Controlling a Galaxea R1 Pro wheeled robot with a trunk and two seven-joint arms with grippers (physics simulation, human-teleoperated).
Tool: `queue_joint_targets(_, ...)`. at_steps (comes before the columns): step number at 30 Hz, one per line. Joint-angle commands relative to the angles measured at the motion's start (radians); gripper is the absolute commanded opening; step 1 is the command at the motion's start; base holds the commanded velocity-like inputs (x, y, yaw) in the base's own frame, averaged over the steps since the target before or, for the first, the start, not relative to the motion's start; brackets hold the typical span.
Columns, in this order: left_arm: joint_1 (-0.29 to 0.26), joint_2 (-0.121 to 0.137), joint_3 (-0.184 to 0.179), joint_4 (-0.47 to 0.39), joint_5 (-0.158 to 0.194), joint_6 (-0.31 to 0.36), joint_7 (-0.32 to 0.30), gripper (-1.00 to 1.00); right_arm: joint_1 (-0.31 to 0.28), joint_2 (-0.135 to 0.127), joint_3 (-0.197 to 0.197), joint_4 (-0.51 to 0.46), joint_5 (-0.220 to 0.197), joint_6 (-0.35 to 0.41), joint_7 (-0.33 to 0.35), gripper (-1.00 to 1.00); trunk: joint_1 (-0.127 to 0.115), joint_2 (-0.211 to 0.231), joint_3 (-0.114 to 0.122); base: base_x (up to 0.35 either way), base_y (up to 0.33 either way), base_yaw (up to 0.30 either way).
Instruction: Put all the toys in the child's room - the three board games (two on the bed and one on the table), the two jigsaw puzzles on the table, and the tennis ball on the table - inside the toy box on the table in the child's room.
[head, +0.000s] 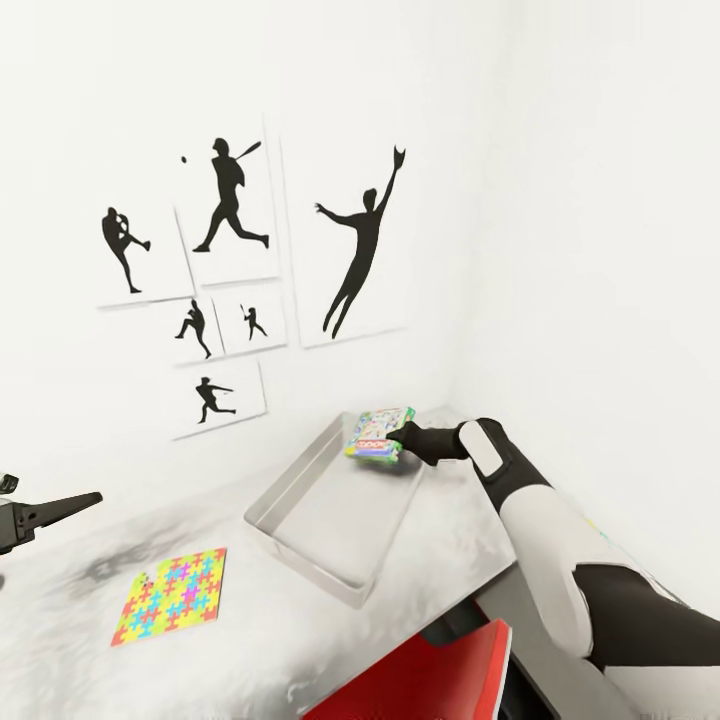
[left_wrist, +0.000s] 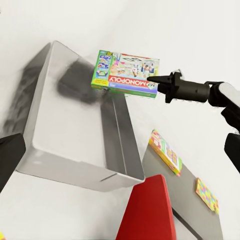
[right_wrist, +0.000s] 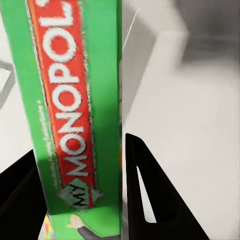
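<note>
Clenched on the green edge of a flat, colourful Monopoly board game box (head: 379, 434), the right gripper (head: 402, 440) holds it level in the air above the far corner of the light grey square toy box (head: 300, 545). Its black jaws press both faces of the game in the right wrist view. That tub sits on the pale grey bench (head: 80, 650), near the white corner walls. A multicoloured square jigsaw puzzle (head: 172, 595) lies flat on the bench, well apart from the tub. A red chair back (head: 440, 685) stands against the bench edge below the tub. Black sports silhouette prints (head: 230, 290) hang on the wall. I cannot tell whether the left gripper (head: 60, 510), beside the puzzle, is released.
</note>
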Motion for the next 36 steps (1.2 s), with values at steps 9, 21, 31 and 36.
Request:
queue_joint_targets(9, -0.001, 0.0, 0.0, 0.0, -0.001, 0.011, -0.005, 1.0, -0.07, 0.015, -0.016, 0.003, 0.008, 0.063, -0.055, -1.0, 0.001, -0.002, -0.017, 0.0, 0.0, 0.0)
queue_joint_targets(21, -0.001, 0.0, 0.0, 0.0, -0.003, 0.011, -0.005, 1.0, -0.1, 0.054, -0.038, 0.003, 0.006, 0.132, -0.103, -1.0, 0.001, -0.002, -0.037, 0.0, 0.0, 0.0)
queue_joint_targets(31, -0.001, 0.0, 0.0, 0.0, -0.002, 0.011, -0.005, 1.0, -0.099, 0.057, -0.082, 0.011, -0.059, 0.139, -0.142, -1.0, 0.001, -0.002, -0.054, 0.0, 0.0, 0.0)
queue_joint_targets(36, -0.001, 0.0, 0.0, 0.0, -0.002, 0.011, -0.005, 1.0, -0.099, 0.055, -0.128, 0.031, -0.061, 0.139, -0.162, -1.0, 0.001, -0.002, -0.062, 0.0, 0.0, 0.0)
